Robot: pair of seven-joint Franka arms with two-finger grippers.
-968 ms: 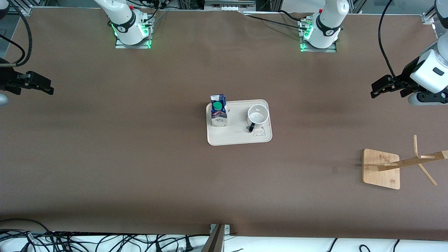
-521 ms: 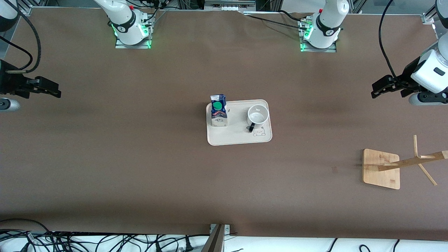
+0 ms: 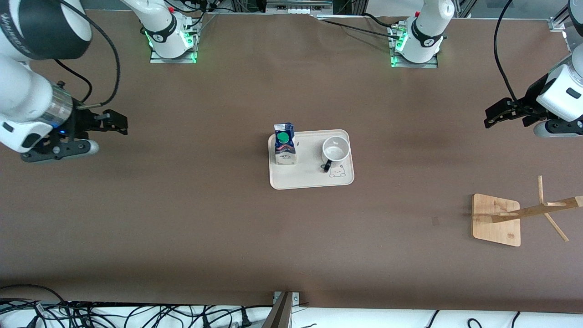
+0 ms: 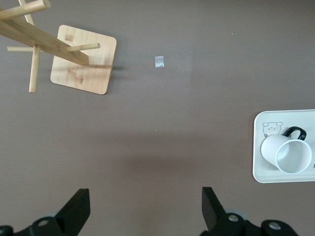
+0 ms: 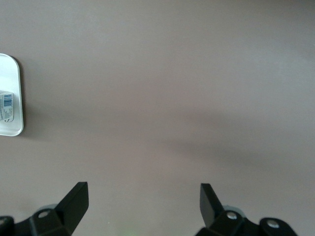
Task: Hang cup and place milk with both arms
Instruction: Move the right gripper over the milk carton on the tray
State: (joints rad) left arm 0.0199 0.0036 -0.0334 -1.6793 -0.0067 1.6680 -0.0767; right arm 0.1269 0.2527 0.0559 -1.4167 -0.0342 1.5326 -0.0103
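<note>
The white cup (image 3: 336, 149) with its black handle stands on a cream tray (image 3: 311, 180) at the table's middle. It also shows in the left wrist view (image 4: 287, 154). The milk carton (image 3: 284, 144) with its green cap stands on the same tray, toward the right arm's end; its edge shows in the right wrist view (image 5: 6, 105). My right gripper (image 3: 119, 123) is open and empty over bare table at the right arm's end. My left gripper (image 3: 493, 115) is open and empty over bare table at the left arm's end.
A wooden mug rack (image 3: 497, 220) with a square base and pegs stands at the left arm's end, nearer to the front camera than the tray; it also shows in the left wrist view (image 4: 82, 60). Cables lie along the table's front edge.
My right arm has swung in from the table's edge toward the tray, its gripper still open. My left gripper has barely moved. The cup and milk have not moved.
</note>
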